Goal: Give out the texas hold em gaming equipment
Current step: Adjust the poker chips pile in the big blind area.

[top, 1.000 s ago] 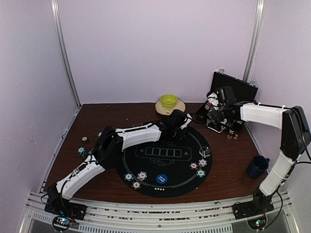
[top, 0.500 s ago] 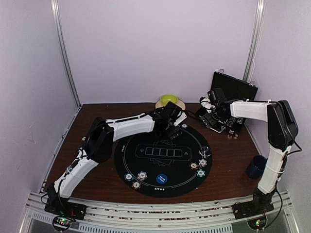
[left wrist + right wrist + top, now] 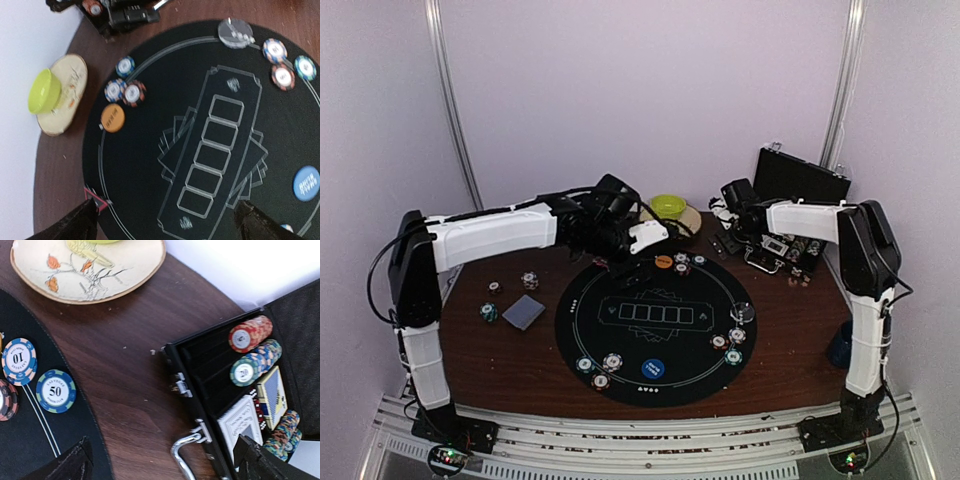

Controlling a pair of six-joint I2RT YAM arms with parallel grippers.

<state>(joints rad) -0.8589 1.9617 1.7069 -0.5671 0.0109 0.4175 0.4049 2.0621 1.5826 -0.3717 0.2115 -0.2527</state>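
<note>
left gripper (image 3: pixel 165 206) jaws wide apart, nothing in them, hanging over the far-left rim of the black mat (image 3: pixel 130 165). red triangle marker (image 3: pixel 98 196) lies on the mat edge just beside one fingertip (image 3: pixel 82 217), with orange disc (image 3: pixel 112 118) and three striped chips (image 3: pixel 134 93) further along the rim. right gripper (image 3: pixel 162 442) spread wide too, empty, over bare table (image 3: pixel 125 365) between the mat and the open case (image 3: pixel 200 365). 50 chip (image 3: pixel 55 390) and 10 chip (image 3: pixel 18 361) lie flat on the mat to one side of it; red chip stack (image 3: pixel 249 334), green-blue stack (image 3: pixel 254 364) and card decks (image 3: pixel 242 424) are racked in the case on the other. top view: clear disc (image 3: pixel 743 311) plus right-rim chips (image 3: pixel 737 335), blue disc (image 3: pixel 653 369) at the near rim with near-rim chips (image 3: pixel 612 361) left of it, grey-blue card pack (image 3: pixel 523 312) and loose chips (image 3: pixel 530 280) off the mat on the left. green bowl (image 3: pixel 668 207) on its plate (image 3: pixel 90 270) sits behind the mat between the two grippers; mug (image 3: pixel 836 350) near right, partly hidden by the right arm (image 3: pixel 865 330)
</note>
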